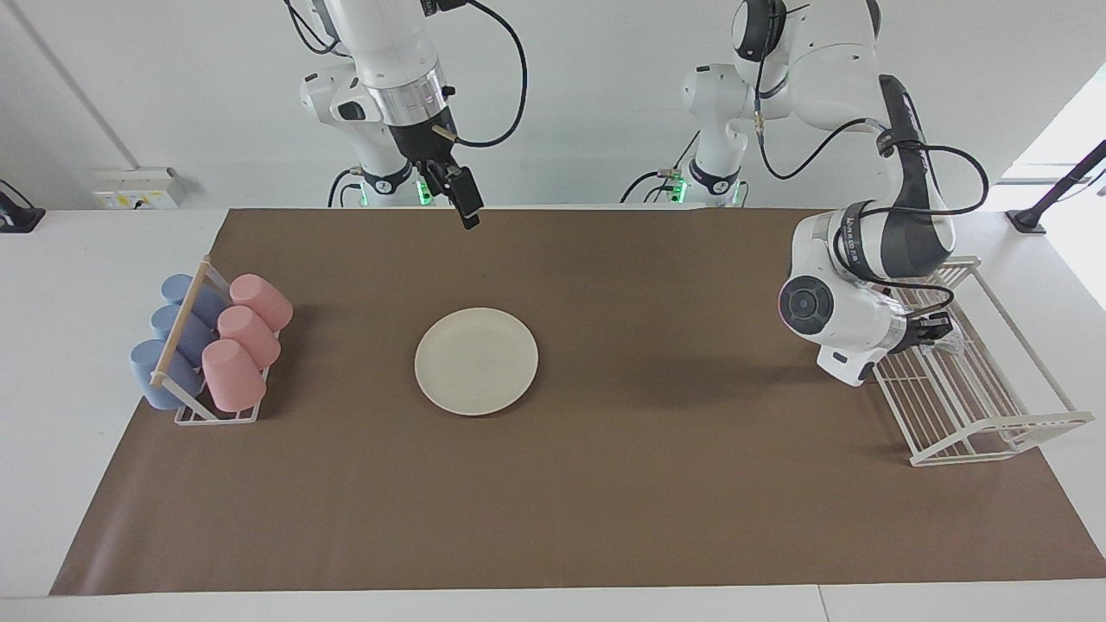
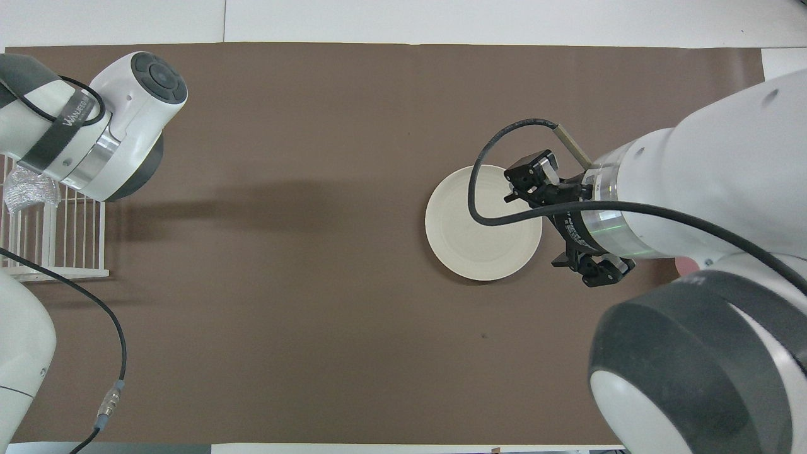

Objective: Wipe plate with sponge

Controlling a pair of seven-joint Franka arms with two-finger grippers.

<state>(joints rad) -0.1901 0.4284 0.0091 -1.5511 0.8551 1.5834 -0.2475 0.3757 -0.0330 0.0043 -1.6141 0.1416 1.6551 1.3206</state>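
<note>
The cream-white plate [image 1: 476,361] lies flat on the brown mat [image 1: 605,518] covering the bench [image 1: 52,345], with nothing on it, and toward the right arm's end a small rack [image 1: 212,380] holds blue cups [image 1: 168,345] and pink cups [image 1: 246,341] lying on their sides. The right hand [image 1: 467,207] hangs in the air over the plate. The left hand [image 1: 937,330] is down in the white wire rack [image 1: 994,406] at the left arm's end, closed on the silvery sponge [image 1: 950,344].
</note>
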